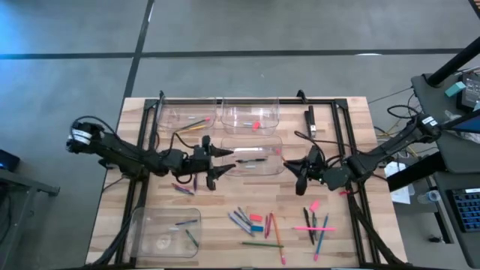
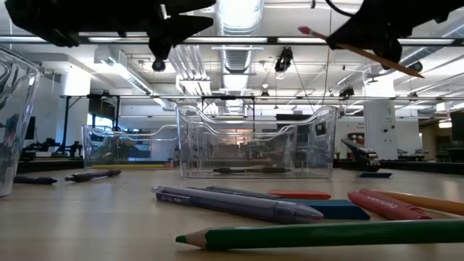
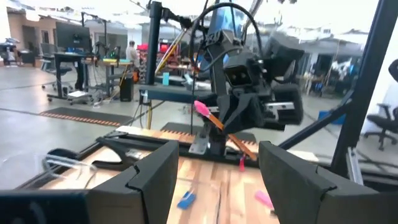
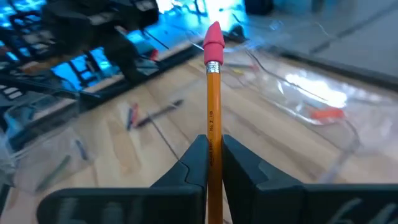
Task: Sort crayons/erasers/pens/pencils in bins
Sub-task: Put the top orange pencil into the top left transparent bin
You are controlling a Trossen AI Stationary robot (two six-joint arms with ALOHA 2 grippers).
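Between the right claw [image 4: 213, 163] fingers, a pencil [image 4: 214, 99] points forward (eraser outermost).

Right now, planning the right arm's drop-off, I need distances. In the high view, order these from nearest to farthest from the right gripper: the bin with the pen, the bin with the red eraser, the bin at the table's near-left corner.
1. Bin with the pen: just left of the right gripper.
2. Bin with the red eraser: far edge, up-left.
3. Near-left corner bin: across the table.
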